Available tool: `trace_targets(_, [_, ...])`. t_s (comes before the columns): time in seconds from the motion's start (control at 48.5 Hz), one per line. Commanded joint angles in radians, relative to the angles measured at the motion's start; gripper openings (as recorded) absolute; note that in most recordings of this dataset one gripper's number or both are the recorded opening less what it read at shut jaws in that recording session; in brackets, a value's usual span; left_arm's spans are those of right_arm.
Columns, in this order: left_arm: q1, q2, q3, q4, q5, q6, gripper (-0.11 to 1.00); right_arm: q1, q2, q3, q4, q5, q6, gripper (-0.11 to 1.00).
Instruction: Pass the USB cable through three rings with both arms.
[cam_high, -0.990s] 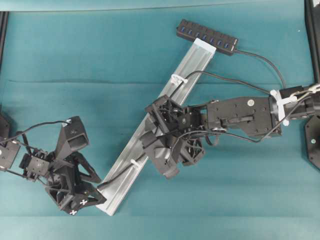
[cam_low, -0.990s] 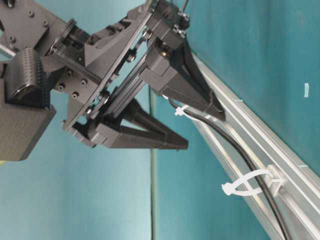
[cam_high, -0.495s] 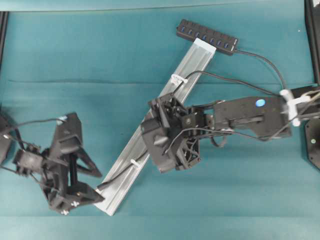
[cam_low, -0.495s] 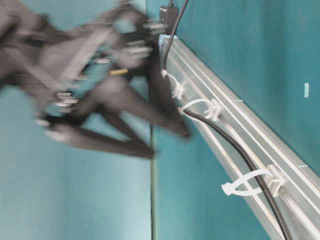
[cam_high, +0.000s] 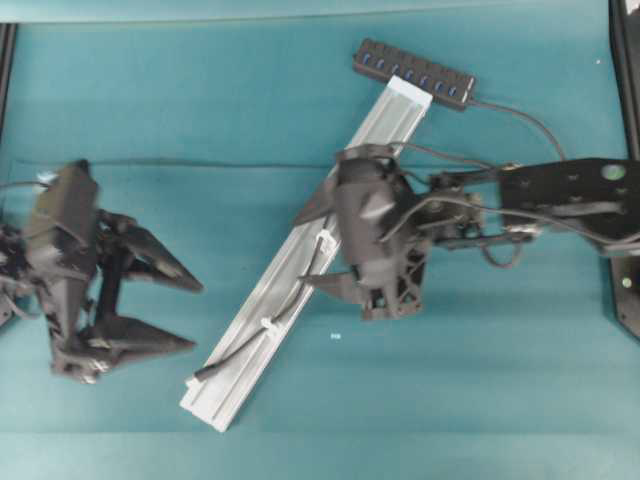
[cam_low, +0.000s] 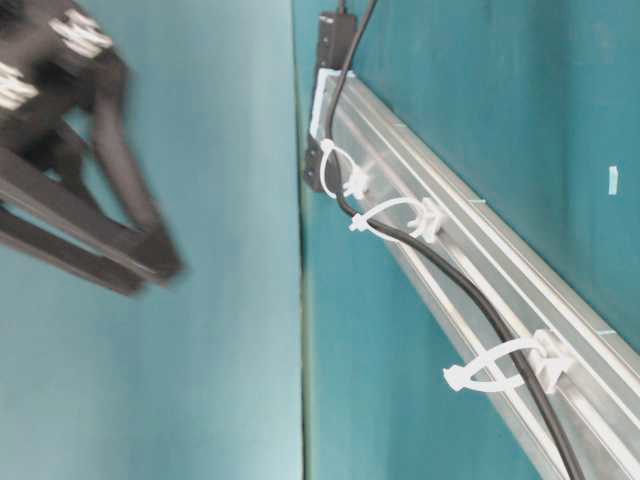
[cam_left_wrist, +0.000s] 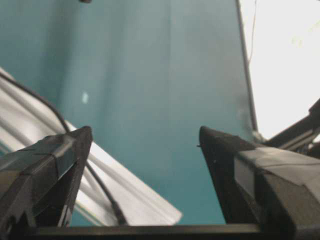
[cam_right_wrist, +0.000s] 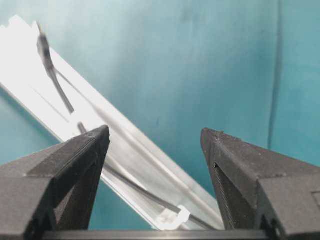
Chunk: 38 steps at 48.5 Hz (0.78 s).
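The USB cable (cam_high: 296, 300) runs from the black hub (cam_high: 413, 73) down the silver rail (cam_high: 255, 350), and its plug (cam_high: 200, 374) lies at the rail's lower end. In the table-level view the cable (cam_low: 470, 290) sits inside all three rings (cam_low: 340, 172) (cam_low: 396, 216) (cam_low: 500, 366). From overhead two rings (cam_high: 268, 325) (cam_high: 325, 241) show; the right arm covers the third. My left gripper (cam_high: 196, 316) is open and empty, left of the rail. My right gripper (cam_high: 300, 252) hovers open over the rail's middle, holding nothing. The wrist views show both gaps (cam_left_wrist: 145, 137) (cam_right_wrist: 155, 134) empty.
The teal cloth (cam_high: 200, 120) covers the whole table. The rail lies diagonally from upper right to lower left. The hub's lead (cam_high: 530, 120) loops under the right arm and back to the rail. Black frame bars stand at the far left and right edges.
My left gripper has drawn back left, away from the rail's lower end and the plug. The right gripper has swung up above the rail's middle, uncovering the middle ring.
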Motion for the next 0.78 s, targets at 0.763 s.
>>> trace_targets(0.763, [0.087,-0.325,0.032,0.003,0.035,0.135,0.93,-0.038,-0.433,0.284,0.002,-0.230,0.218,0.81])
